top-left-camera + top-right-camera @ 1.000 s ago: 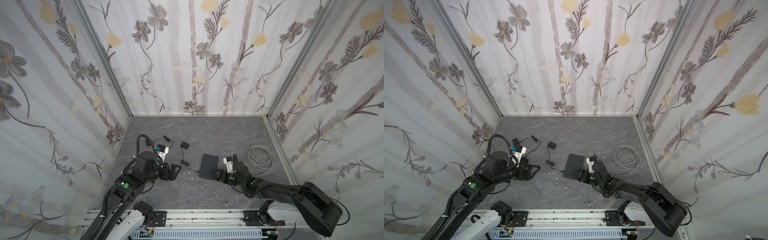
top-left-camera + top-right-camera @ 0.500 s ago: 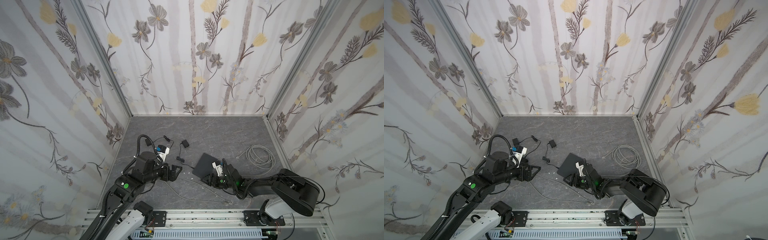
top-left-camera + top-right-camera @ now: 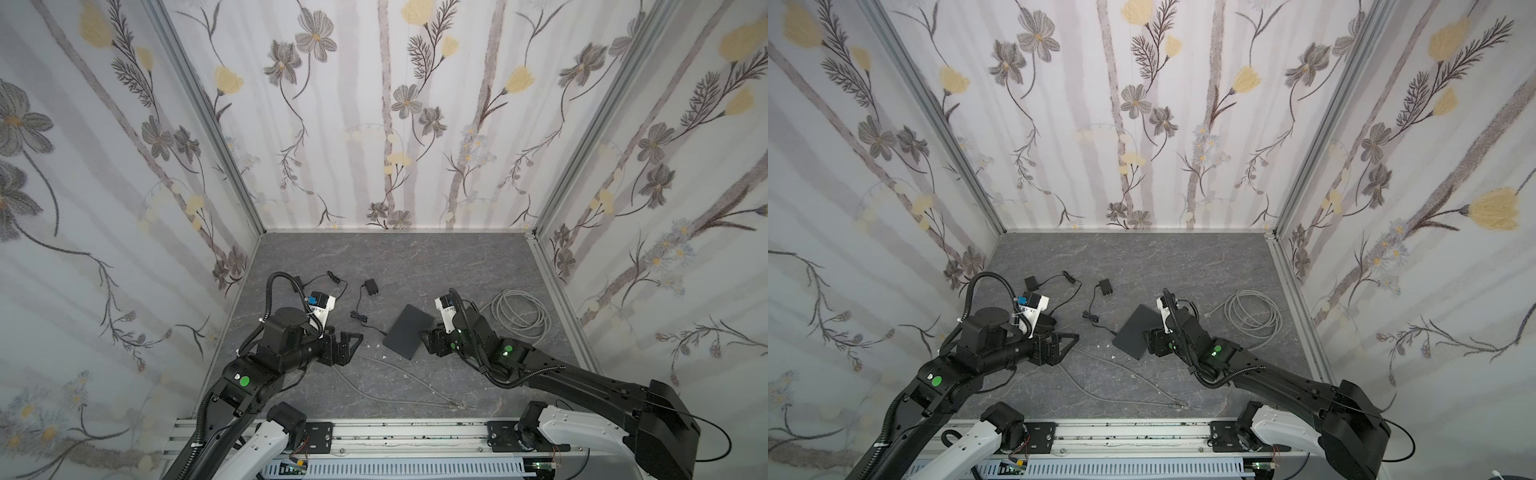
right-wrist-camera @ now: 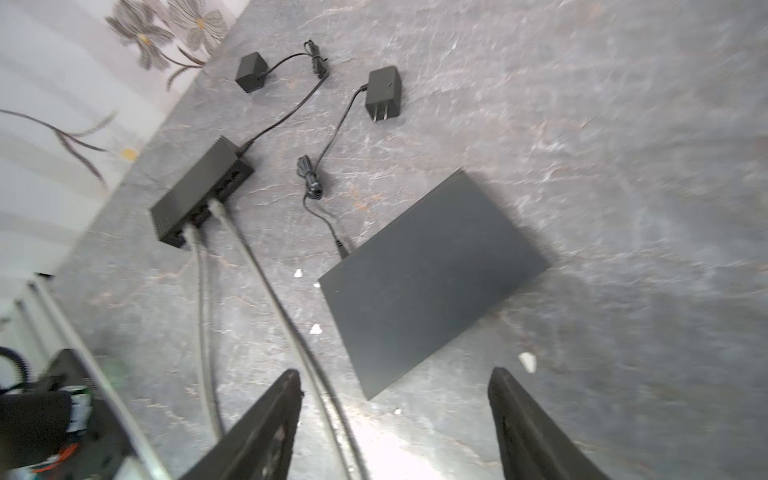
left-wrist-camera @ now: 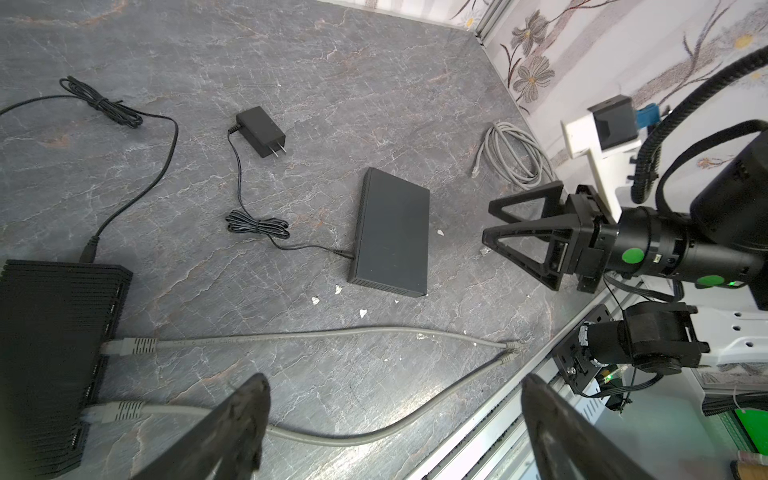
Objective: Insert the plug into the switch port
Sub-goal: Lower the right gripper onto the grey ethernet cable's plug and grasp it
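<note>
While both gape empty, left gripper (image 3: 355, 345) sits nine o'clock of the switch (image 3: 409, 332), right gripper (image 3: 428, 338) three o'clock.

Robot lab booth: floral wallpaper panels (image 3: 374, 124), aluminium mounting rail (image 3: 395, 432)

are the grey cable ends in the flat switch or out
Out: both cable ends lie on the table, apart from the flat switch.
</note>
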Controlling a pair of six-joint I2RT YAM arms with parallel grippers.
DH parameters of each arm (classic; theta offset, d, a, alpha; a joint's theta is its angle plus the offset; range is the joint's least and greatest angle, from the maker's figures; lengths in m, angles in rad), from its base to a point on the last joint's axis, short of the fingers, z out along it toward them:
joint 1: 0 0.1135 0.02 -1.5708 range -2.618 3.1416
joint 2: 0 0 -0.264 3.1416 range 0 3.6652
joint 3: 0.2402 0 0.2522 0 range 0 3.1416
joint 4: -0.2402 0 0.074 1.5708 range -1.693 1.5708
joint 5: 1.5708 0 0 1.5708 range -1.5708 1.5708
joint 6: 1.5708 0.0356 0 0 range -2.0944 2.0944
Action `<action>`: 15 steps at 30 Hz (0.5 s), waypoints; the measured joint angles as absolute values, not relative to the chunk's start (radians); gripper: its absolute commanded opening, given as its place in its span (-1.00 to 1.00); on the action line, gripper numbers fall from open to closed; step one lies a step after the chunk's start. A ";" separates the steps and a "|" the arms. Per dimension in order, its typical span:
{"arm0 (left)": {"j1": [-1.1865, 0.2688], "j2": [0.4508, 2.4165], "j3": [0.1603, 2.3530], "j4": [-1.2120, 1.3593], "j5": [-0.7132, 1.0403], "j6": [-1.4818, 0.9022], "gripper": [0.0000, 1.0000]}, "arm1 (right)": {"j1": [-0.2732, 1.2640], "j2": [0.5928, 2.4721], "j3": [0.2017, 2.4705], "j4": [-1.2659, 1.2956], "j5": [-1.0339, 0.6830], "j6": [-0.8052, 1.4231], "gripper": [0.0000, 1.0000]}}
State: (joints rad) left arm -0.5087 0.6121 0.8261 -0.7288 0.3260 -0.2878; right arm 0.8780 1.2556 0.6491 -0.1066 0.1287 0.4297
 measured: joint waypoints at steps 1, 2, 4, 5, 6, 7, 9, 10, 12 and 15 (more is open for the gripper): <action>-0.509 0.610 0.826 -0.729 0.329 -0.288 0.91 | 0.879 1.249 0.669 -0.144 0.161 0.383 0.40; -0.509 0.609 0.826 -0.729 0.334 -0.288 0.91 | 0.883 1.245 0.688 -0.179 0.192 0.336 0.40; -0.509 0.605 0.824 -0.728 0.337 -0.287 0.91 | 0.894 1.230 0.702 -0.217 0.240 0.236 0.47; -0.509 0.601 0.822 -0.728 0.338 -0.287 0.91 | 0.906 1.217 0.699 -0.230 0.262 0.176 0.50; -0.510 0.597 0.820 -0.728 0.342 -0.287 0.91 | 0.920 1.202 0.689 -0.233 0.277 0.117 0.52; -0.510 0.593 0.818 -0.728 0.345 -0.287 0.91 | 0.939 1.184 0.674 -0.235 0.292 0.044 0.54; -0.510 0.591 0.815 -0.726 0.354 -0.287 0.91 | 0.976 1.153 0.648 -0.254 0.317 -0.100 0.54; -0.510 0.589 0.813 -0.724 0.360 -0.286 0.91 | 0.990 1.139 0.639 -0.275 0.323 -0.171 0.53; -0.510 0.585 0.813 -0.722 0.369 -0.283 0.91 | 0.995 1.119 0.636 -0.304 0.336 -0.287 0.54; -0.510 0.575 0.807 -0.710 0.373 -0.278 0.91 | 0.999 1.135 0.657 -0.378 0.355 -0.417 0.54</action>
State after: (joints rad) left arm -0.5098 0.5755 0.8074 -0.7105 0.3729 -0.2779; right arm 0.9993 1.1347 0.6575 -0.3779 0.3550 -0.4171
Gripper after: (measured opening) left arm 0.956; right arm 0.769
